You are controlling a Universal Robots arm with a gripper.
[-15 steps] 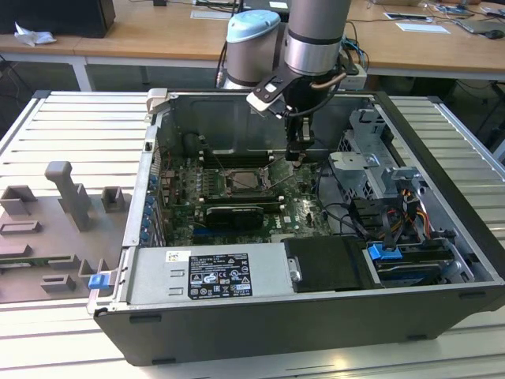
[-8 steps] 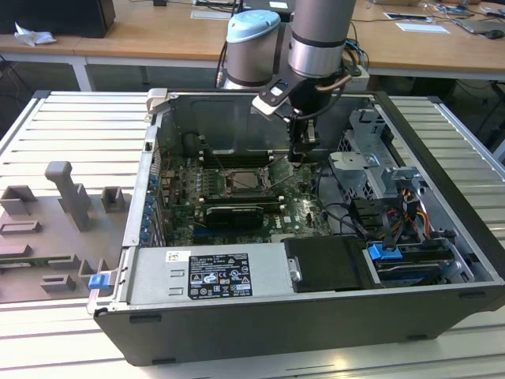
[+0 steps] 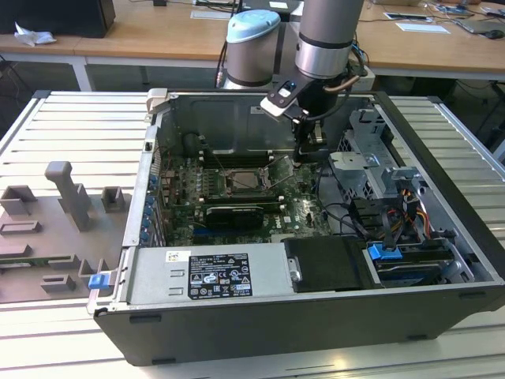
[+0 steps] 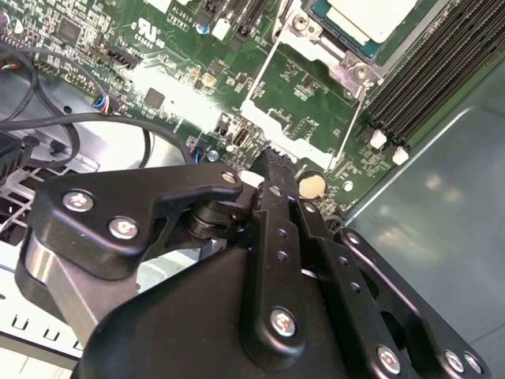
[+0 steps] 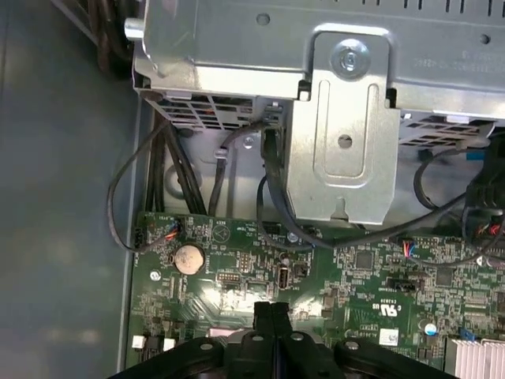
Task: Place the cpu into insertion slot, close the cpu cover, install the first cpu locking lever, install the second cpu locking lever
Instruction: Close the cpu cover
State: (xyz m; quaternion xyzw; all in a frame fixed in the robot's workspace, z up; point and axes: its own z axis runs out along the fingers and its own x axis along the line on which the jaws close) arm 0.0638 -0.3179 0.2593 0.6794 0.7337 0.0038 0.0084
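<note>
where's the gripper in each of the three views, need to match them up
Exterior view: the gripper hangs inside the open case, over the green board, to the exterior view's right of the insertion slot.
Second wrist view: the gripper, shut, points at the board beside the round coin cell.
First wrist view: the gripper sits over the board, with the coin cell close by.
Shared landmark: the green board; the coin cell links both wrist views.

cpu (image 4: 369,14): pale silver-beige square top, lying flat, seated in the insertion slot (image 3: 232,181) on the green board. cpu cover (image 4: 288,134): thin silver frame, swung open beside the slot, board visible through its window.
</note>
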